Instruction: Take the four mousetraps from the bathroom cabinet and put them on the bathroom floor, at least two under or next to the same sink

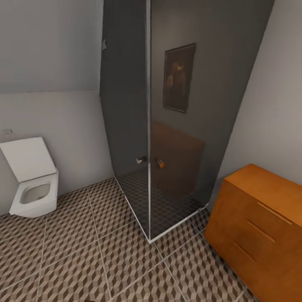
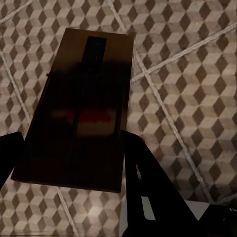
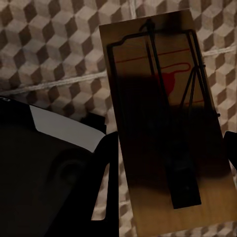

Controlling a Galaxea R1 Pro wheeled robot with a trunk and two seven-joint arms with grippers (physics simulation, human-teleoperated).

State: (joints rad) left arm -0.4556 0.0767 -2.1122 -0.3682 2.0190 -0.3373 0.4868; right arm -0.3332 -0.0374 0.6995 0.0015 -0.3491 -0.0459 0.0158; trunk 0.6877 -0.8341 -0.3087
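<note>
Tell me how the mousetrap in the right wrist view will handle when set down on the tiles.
The mousetrap looks like a flat, stiff board, so it should lie flat without rolling. Being thin, it is probably light and may slide on the smooth floor tiles. Its wire parts could snag.

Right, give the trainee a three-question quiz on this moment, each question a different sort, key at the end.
1. True or false: in the head view, the drawers of the orange cabinet are pulled open.
2. Multiple choice: what is the left pincer holding between its fingers? A) a chrome tap B) a mousetrap C) nothing
3. Short answer: which white fixture stands on the patterned floor to the left of the dark glass shower enclosure?

Key: 1 false, the fronts sit flush. 2 B; the right pincer likewise carries a mousetrap. 3 the toilet, lid raised.
</note>
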